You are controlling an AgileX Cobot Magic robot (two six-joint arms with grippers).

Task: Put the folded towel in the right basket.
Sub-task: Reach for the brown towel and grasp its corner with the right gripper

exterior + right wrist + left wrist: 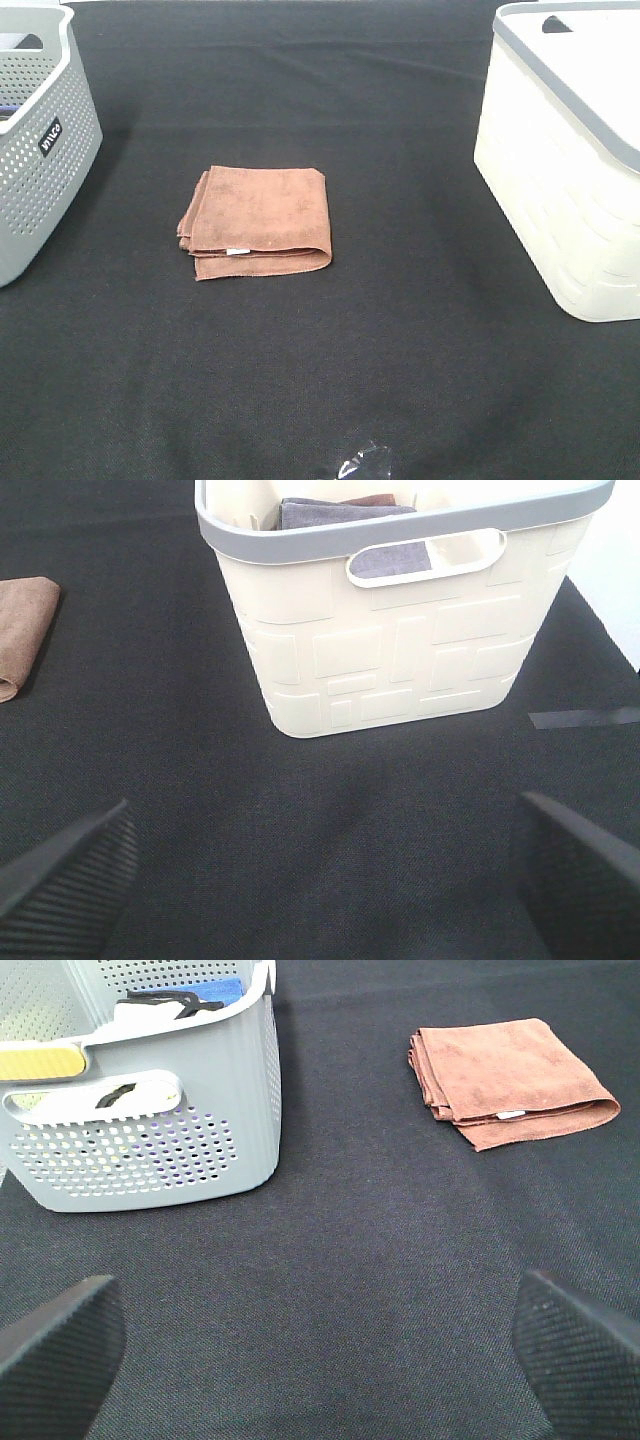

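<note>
Brown folded towel (258, 222) flat on black cloth (420, 360) between grey left basket (45, 180) and cream right basket (560, 200), well apart from both, likely for either arm's reach; left gripper (320, 1360) and right gripper (320, 880) spread wide, empty, seemingly ready to grasp.

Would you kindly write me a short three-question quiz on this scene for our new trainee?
1. True or false: the brown towel already lies inside the cream basket.
2. Which basket has perforated walls? A the grey basket; B the cream basket.
3. Fill in: on the black table, the towel lies ____ the two baskets.
Key: 1 false; 2 A; 3 between.
</note>
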